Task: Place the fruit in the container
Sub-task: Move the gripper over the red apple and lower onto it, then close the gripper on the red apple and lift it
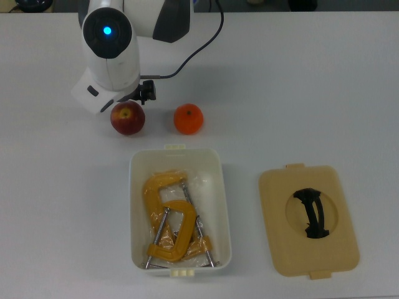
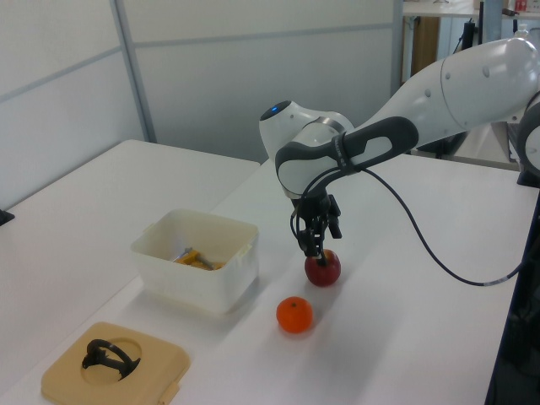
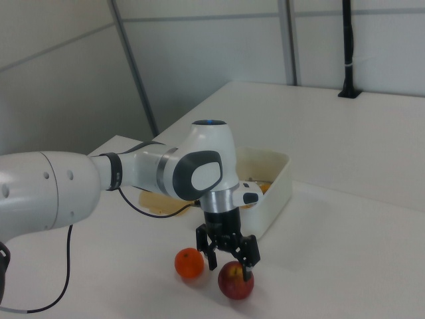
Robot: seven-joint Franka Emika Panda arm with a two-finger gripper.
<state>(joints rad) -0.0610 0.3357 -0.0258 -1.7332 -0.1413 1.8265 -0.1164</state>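
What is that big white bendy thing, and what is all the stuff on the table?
It is a robot arm. At its end is a black two-finger gripper, its hand, right above the dark red apple. Nothing is held yet. Beside the apple lies a bright orange. The white plastic tub holds yellow metal clamps. Its flat tan lid with a black handle lies on the white table. One picture looks straight down; the other two look from opposite sides.
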